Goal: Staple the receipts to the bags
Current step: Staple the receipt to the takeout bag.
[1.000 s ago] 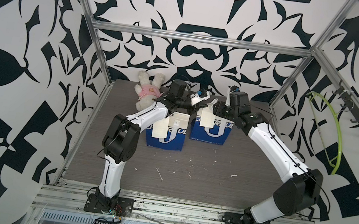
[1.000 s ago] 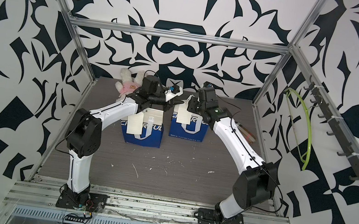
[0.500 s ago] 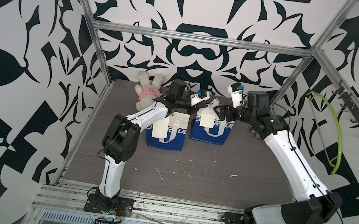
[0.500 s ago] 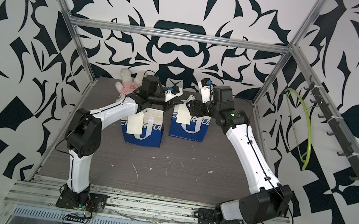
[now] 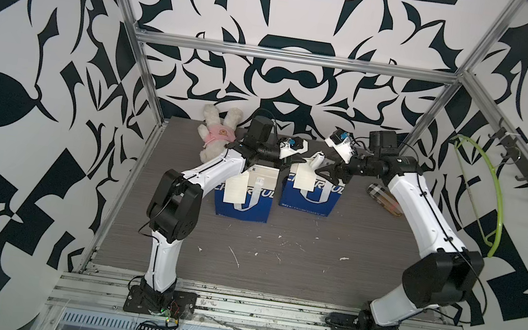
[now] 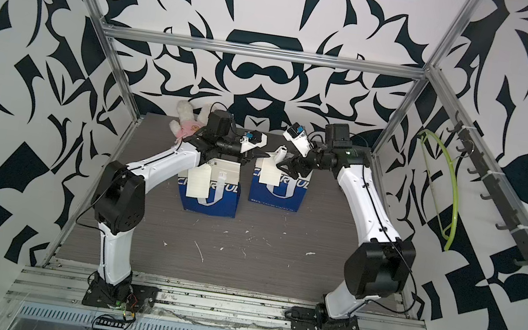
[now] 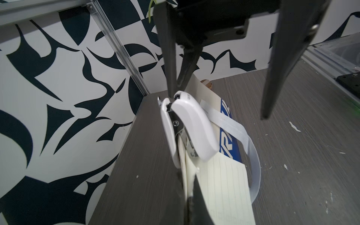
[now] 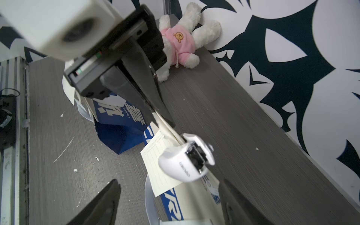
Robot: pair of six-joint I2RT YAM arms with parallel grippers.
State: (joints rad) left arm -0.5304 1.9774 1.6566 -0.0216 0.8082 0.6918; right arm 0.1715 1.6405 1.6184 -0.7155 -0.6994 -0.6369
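Two cream-and-blue bags stand side by side at the back, the left bag [image 5: 243, 201] [image 6: 211, 199] and the right bag [image 5: 310, 197] [image 6: 281, 193]. A receipt [image 5: 236, 188] [image 6: 199, 182] hangs on the left bag's front. Another receipt [image 5: 304, 178] [image 7: 224, 185] [image 8: 157, 161] hangs on the right bag. A small white stapler [image 5: 317, 159] [image 6: 280, 152] [image 7: 191, 128] [image 8: 187, 159] sits clamped over that bag's rim and receipt. My left gripper [image 5: 295, 159] [image 7: 187, 183] [image 8: 155, 111] is shut on the rim beside it. My right gripper [image 5: 327, 170] [image 8: 169, 204] stands open just right of the stapler, touching nothing.
A plush bunny [image 5: 217, 134] [image 8: 181, 42] in a pink shirt lies at the back left. A plaid pouch [image 5: 383, 198] lies right of the bags, behind my right arm. A green hoop [image 5: 485, 192] hangs on the right wall. Small white scraps dot the grey table [image 5: 277, 256].
My right gripper has opened off the stapler and stays just right of it. The stapler stays on the bag's rim. The left arm has not moved.
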